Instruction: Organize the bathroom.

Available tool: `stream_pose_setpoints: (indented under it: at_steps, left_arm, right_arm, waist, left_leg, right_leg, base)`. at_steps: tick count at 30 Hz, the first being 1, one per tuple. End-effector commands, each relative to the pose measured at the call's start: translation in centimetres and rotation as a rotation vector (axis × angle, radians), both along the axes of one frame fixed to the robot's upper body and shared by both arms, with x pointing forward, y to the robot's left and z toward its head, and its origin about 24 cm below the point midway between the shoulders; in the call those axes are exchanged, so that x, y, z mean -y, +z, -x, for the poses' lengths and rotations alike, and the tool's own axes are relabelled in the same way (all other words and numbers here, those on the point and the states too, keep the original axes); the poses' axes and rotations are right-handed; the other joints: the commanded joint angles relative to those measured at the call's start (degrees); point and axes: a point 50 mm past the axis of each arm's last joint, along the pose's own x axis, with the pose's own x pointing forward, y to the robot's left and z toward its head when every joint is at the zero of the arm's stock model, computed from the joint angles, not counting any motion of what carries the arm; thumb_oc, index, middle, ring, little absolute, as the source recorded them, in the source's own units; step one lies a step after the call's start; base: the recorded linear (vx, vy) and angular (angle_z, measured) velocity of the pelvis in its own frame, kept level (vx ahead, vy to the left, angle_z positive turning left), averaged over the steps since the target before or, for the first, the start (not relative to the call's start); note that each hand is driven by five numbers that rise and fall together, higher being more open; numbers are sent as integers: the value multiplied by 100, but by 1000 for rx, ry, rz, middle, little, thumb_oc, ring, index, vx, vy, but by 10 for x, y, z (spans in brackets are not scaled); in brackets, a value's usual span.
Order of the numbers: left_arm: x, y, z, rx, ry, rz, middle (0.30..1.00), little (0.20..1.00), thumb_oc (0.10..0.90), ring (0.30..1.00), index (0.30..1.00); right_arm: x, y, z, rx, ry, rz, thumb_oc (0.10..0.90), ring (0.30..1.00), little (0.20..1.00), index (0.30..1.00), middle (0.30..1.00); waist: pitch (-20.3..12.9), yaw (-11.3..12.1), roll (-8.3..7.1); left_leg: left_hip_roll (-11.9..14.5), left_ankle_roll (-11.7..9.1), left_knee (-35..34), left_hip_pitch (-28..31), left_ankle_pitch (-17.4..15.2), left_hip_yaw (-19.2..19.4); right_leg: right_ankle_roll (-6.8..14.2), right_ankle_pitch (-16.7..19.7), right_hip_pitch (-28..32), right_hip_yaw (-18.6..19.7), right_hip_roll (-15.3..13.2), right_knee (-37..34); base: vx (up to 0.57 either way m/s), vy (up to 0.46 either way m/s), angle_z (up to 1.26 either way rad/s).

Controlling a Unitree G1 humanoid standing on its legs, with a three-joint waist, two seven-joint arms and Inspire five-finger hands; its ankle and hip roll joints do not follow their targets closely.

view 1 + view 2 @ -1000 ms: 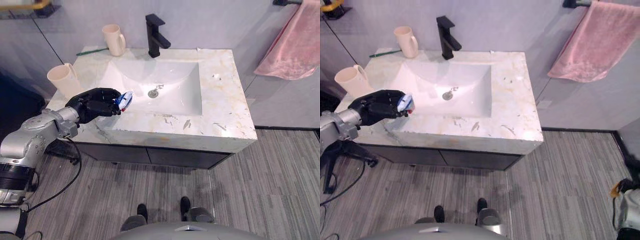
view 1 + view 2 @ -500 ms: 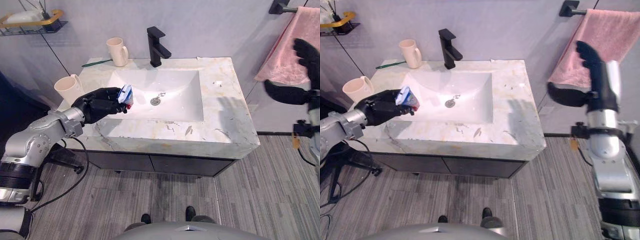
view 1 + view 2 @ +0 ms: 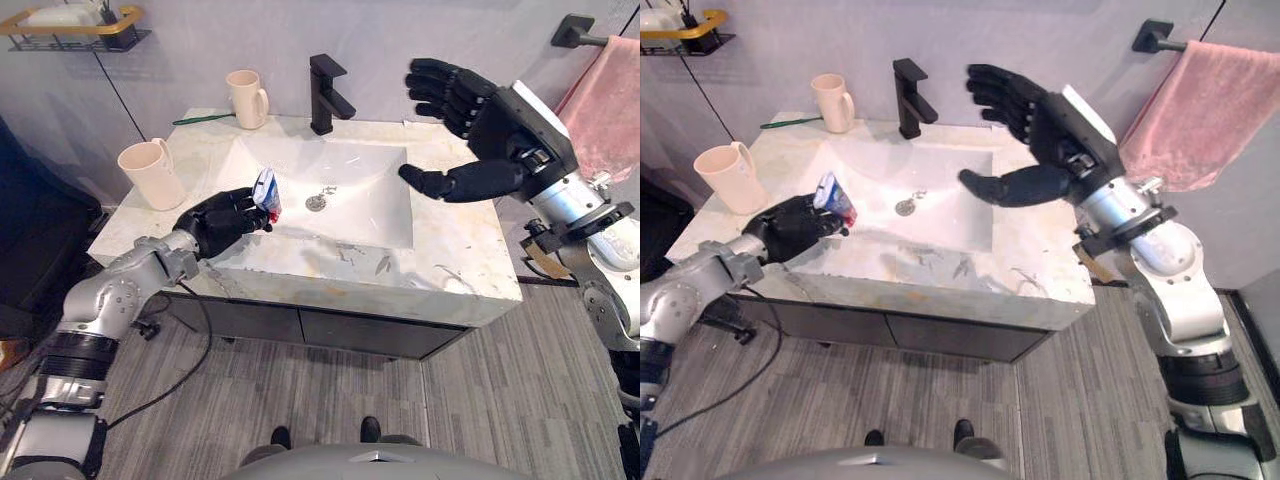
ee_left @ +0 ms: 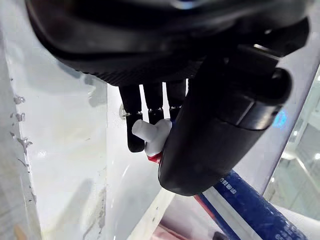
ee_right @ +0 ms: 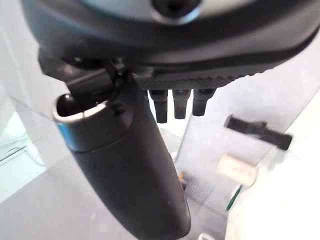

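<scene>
A blue, white and red toothpaste tube (image 3: 266, 190) stands upright in my left hand (image 3: 225, 218), over the front left rim of the white sink basin (image 3: 350, 185). The left wrist view shows curled fingers (image 4: 136, 120) and thumb pinching the tube near its white cap (image 4: 145, 132). My right hand (image 3: 480, 120) hovers above the basin's right side, held well above the counter, fingers spread and straight, holding nothing. A cream mug (image 3: 150, 172) stands at the counter's left edge. A second mug (image 3: 245, 97) stands at the back, with a green toothbrush (image 3: 205, 120) lying beside it.
A black faucet (image 3: 328, 92) rises behind the basin. The marble countertop (image 3: 455, 250) has bare room on its right. A pink towel (image 3: 1200, 110) hangs on a wall bar to the right. A gold-rimmed shelf (image 3: 70, 22) is on the wall at upper left.
My right hand has swung in from beside the towel to above the basin, still open. The left hand keeps the tube, lifted slightly. The camera has shifted.
</scene>
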Motion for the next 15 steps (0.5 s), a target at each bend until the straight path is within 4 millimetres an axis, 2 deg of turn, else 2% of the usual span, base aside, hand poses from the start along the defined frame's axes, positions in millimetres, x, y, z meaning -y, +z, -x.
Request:
stream_pose_setpoints:
  at_steps: [1,9,15]
  left_arm:
    - [0,76,-28,333,61,113,300,300,400,300,300]
    - [8,63,-30,338,149,167,300,300,400,300,300]
    - [24,51,-27,322,163,203,300,300,400,300,300]
  right_arm:
    - [-17,39,13,139,195,-62,800,900,900,900,900]
    - [-37,32,19,68,382,-78,800,900,900,900,900]
    - [-56,21,21,-25,543,-201,800,900,900,900,900]
  waist:
    - [-668,107,4]
    - [-688,102,-96]
    - [-654,163,-117]
  left_leg:
    - [475,-310,51,62,-18,606]
    - [469,-292,62,42,1,576]
    - [454,-274,86,60,-34,537]
  right_leg:
    - [544,-494,-25,-17,-307,265]
    - [498,-484,-35,7,-274,271]
    - [496,-488,8,-9,-288,237]
  base:
    - [49,26,-1]
    - [20,12,-1]
    - [13,35,-2]
